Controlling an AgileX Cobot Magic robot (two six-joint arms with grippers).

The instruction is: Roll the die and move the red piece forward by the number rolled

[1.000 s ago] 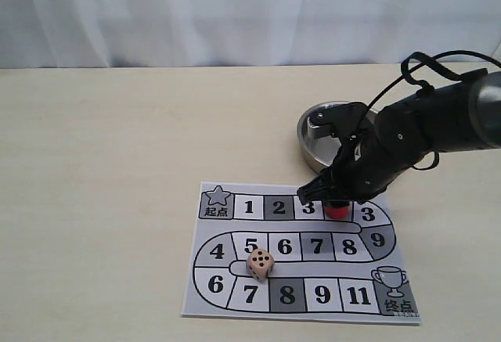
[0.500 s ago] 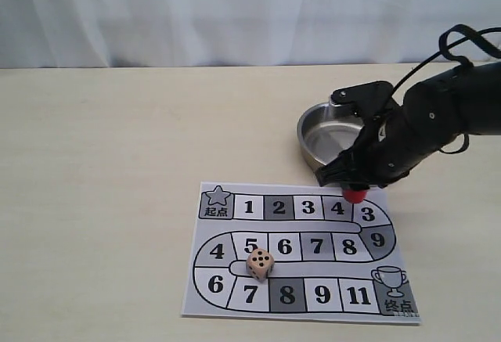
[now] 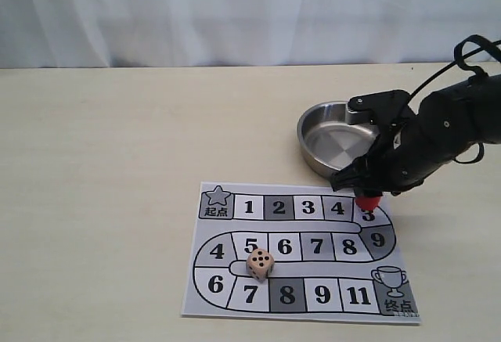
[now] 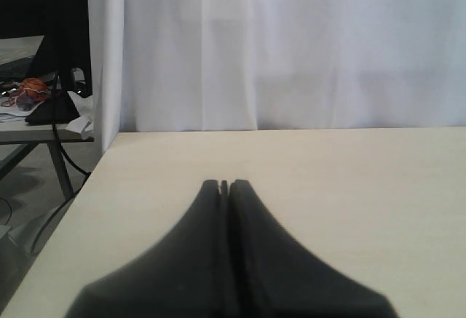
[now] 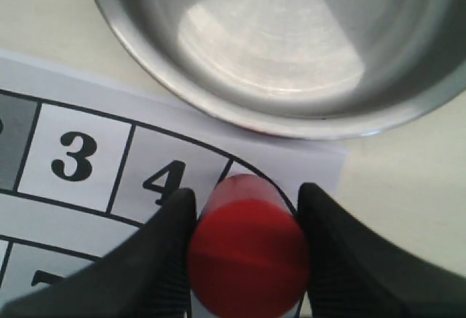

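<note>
Exterior view: the right claw carries the red piece over the right bend of the board.

The die lies on the board in the lower middle of the frame, so I judge the roll is done and moving the piece is the step in hand. Its top face seems to show five pips, but they are small. In the right wrist view the right claw is clamped on both sides of the red piece, at the square just after the 4, near the metal bowl. I cannot tell if the piece touches the paper. The left claw has its fingers pressed together with nothing between them, above the bare table. The next move calls for counting the squares, setting the piece upright inside the correct one, then opening.
</note>
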